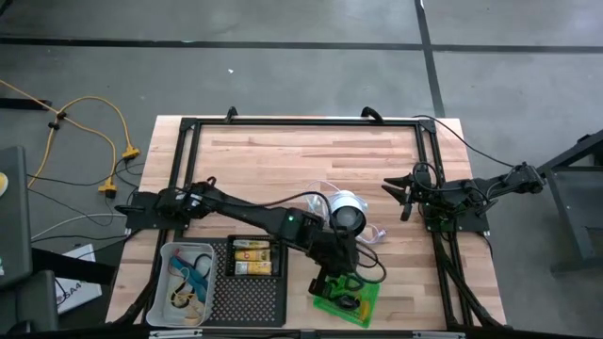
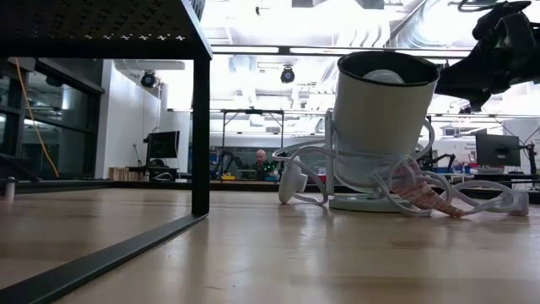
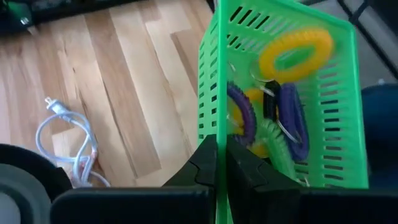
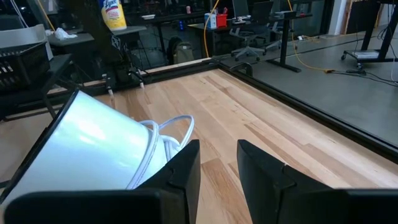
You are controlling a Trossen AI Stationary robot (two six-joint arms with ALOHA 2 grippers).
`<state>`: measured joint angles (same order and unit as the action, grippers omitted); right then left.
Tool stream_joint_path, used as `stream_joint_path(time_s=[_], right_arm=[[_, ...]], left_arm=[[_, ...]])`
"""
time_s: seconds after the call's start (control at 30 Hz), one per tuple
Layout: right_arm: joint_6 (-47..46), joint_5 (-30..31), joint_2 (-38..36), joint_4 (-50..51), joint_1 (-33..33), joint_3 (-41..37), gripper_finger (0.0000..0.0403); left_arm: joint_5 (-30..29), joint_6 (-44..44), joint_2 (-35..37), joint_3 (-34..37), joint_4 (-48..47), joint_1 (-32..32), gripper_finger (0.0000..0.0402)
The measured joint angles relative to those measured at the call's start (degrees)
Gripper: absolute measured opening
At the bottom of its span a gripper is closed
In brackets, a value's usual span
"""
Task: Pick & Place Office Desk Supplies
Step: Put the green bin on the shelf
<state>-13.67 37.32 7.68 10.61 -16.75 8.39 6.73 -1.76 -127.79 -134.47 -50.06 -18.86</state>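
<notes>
Yellow bottle (image 4: 113, 15) on far desk — label resembles "Lysol", too blurred to confirm.

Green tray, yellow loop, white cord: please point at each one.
green tray (image 3: 214, 93): left wrist view, near wall edge.
yellow loop (image 3: 295, 53): left wrist view, its ring.
white cord (image 3: 62, 134): left wrist view, coiled part.

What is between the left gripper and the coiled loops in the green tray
The tray's own wall. The left gripper is shut on the rim of the green tray, and the yellow loop and purple loops lie inside, behind that slatted wall. Nothing else visible stands between them.
</notes>
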Motion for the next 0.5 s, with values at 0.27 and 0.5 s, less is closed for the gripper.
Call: stream_joint_path(time_s=[0.27,0.5], right_arm=[[0.0,0.0,0.0,0.0,0.0,0.0,0.0094],[0.0,0.0,0.0,0.0,0.0,0.0,0.0094]], left_arm=[[-2.3,-3.6,3.8,-0.1,-5.4,-2.0,0.0004],[-5.1,-5.7,6.7,-0.1,-9.9,-4.6,0.0005]])
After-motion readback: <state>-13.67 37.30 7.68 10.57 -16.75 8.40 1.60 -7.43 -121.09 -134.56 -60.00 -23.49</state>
